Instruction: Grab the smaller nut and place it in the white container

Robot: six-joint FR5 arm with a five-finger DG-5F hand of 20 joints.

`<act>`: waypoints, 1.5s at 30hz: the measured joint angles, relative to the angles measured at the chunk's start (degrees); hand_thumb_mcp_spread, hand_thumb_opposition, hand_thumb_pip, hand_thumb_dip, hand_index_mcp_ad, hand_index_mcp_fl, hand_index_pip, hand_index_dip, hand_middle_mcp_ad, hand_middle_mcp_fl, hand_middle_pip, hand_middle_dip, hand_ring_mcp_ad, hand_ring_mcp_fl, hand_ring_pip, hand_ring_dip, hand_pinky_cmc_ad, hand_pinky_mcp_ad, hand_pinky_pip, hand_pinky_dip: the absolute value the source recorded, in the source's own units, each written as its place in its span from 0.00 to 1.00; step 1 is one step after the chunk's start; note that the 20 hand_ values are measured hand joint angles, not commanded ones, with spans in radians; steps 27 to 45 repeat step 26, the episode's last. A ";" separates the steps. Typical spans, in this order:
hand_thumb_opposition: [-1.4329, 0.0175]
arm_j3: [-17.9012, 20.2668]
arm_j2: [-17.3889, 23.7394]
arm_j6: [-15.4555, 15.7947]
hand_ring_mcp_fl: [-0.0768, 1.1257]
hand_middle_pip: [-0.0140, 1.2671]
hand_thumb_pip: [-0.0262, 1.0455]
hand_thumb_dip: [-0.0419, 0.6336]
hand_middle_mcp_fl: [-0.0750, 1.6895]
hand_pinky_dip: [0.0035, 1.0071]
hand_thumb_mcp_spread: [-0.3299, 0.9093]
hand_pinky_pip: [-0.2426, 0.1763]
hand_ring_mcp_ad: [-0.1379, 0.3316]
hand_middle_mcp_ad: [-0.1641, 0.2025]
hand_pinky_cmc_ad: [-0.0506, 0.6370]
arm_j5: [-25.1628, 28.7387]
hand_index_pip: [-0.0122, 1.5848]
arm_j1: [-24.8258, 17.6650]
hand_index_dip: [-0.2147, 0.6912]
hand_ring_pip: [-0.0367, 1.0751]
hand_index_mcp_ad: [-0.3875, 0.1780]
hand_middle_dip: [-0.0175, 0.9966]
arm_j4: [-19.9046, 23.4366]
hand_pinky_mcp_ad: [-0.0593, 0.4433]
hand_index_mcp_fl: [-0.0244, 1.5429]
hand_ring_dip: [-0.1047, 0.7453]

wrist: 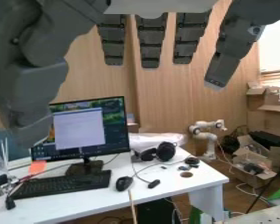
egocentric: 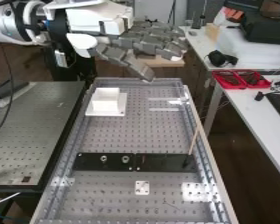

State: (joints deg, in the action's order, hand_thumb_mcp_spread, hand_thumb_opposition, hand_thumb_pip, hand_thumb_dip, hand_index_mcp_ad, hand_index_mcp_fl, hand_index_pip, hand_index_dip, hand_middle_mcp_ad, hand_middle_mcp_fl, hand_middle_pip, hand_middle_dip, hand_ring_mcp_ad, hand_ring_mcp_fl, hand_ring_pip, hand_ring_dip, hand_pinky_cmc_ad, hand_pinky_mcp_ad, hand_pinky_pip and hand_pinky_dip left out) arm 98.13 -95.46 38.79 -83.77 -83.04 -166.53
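Note:
The hand [egocentric: 149, 46] is high above the far end of the bench, its fingers extended and apart with nothing between them. In the wrist view the fingers of the hand [wrist: 150, 42] hang straight, with the thumb at one side. On the flat black bar [egocentric: 165, 162] stand the larger nut [egocentric: 104, 158] and the bearing [egocentric: 125, 159], side by side, well away from the hand. The white container [egocentric: 106, 100] sits upright on a white base towards the bench's far left.
A thin stick [egocentric: 193, 142] leans up from the bar's right end. Metal rails [egocentric: 205, 155] edge the perforated bench [egocentric: 134, 135]. Red trays [egocentric: 241, 79] lie on a side table. A monitor [wrist: 81, 127] and keyboard [wrist: 59, 189] stand on a white desk [wrist: 170, 185].

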 joint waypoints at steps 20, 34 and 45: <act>0.49 -0.75 -0.31 0.16 0.06 0.11 0.46 0.29 0.05 0.64 0.50 0.36 0.59 0.62 0.67 -0.59 0.10 0.54 0.39 0.14 0.48 0.27 -0.69 0.75 0.06 0.23; 0.49 -1.04 0.16 0.17 0.06 0.11 0.46 0.29 0.05 0.64 0.50 0.36 0.62 0.63 0.67 -1.45 0.09 0.80 0.39 0.14 0.48 0.27 -1.09 0.74 0.06 0.23; 0.49 -1.04 0.16 0.17 0.06 0.11 0.46 0.29 0.05 0.64 0.50 0.36 0.62 0.63 0.67 -1.45 0.09 0.80 0.39 0.14 0.48 0.27 -1.09 0.74 0.06 0.23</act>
